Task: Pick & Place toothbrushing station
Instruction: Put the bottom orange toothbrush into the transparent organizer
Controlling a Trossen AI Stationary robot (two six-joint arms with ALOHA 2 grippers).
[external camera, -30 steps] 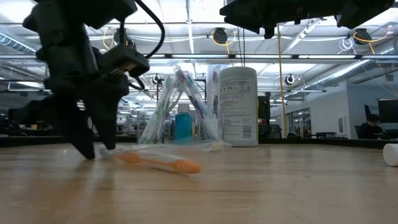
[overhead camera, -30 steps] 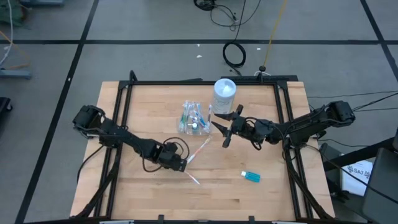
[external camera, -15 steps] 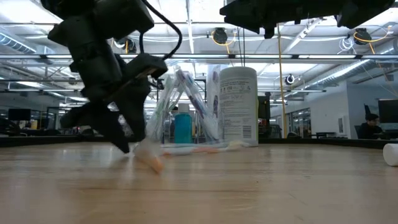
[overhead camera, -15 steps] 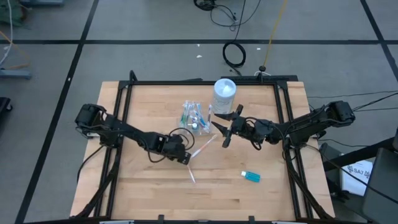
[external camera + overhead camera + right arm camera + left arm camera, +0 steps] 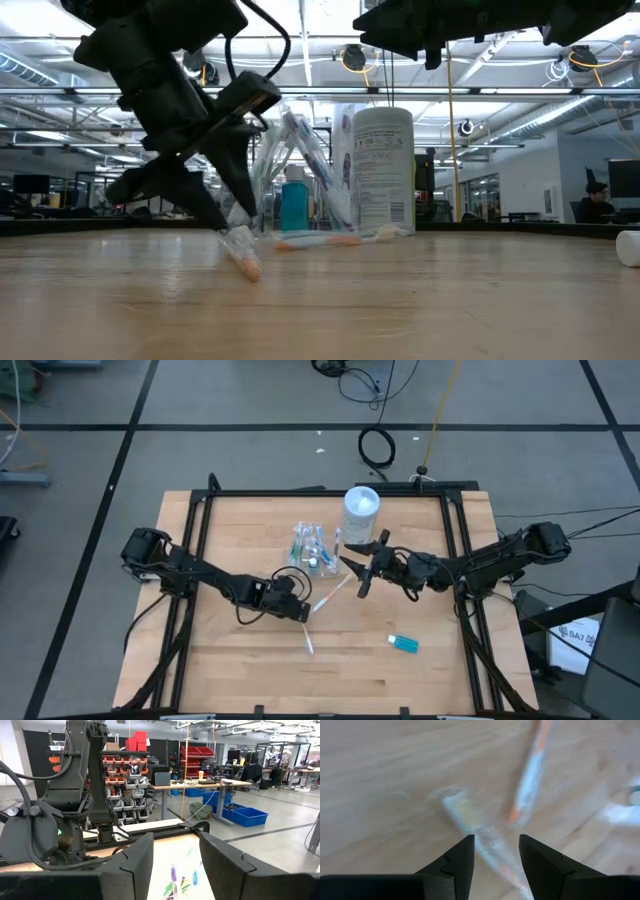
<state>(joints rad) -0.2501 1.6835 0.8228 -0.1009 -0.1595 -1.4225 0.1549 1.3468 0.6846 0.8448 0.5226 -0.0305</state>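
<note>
A toothbrush in a clear wrapper (image 5: 308,639) lies flat on the wooden table; its orange end (image 5: 250,268) points at the near edge. My left gripper (image 5: 299,614) slants down over its far end, open, one finger on each side (image 5: 496,840). A second orange-and-white toothbrush (image 5: 330,595) lies just beyond. The clear cup (image 5: 310,553) stands farther back, with several toothbrushes leaning in it and a blue tube (image 5: 294,205) inside. Another blue tube (image 5: 403,644) lies near the right front. My right gripper (image 5: 356,574) hangs open above the table beside the cup, with nothing between its fingers (image 5: 176,837). My left gripper straddles the wrapped toothbrush's far part (image 5: 487,842), which runs between the two open fingers and lies against the inner side of one finger (image 5: 469,852). The fingers come slanting down from the table's left. The toothbrush rests on the table, not pinched.
A tall white canister (image 5: 361,510) stands at the back of the table, right of the cup. A black frame (image 5: 200,540) runs along the table's edges. Bare wood lies in front of the toothbrush and toward the left front.
My left gripper has gone toward the far edge and a little right, and has tipped. The wrapped toothbrush's far end went with it while its near end swung left, so the brush swung round on the table. The second toothbrush slid slightly toward the right.
</note>
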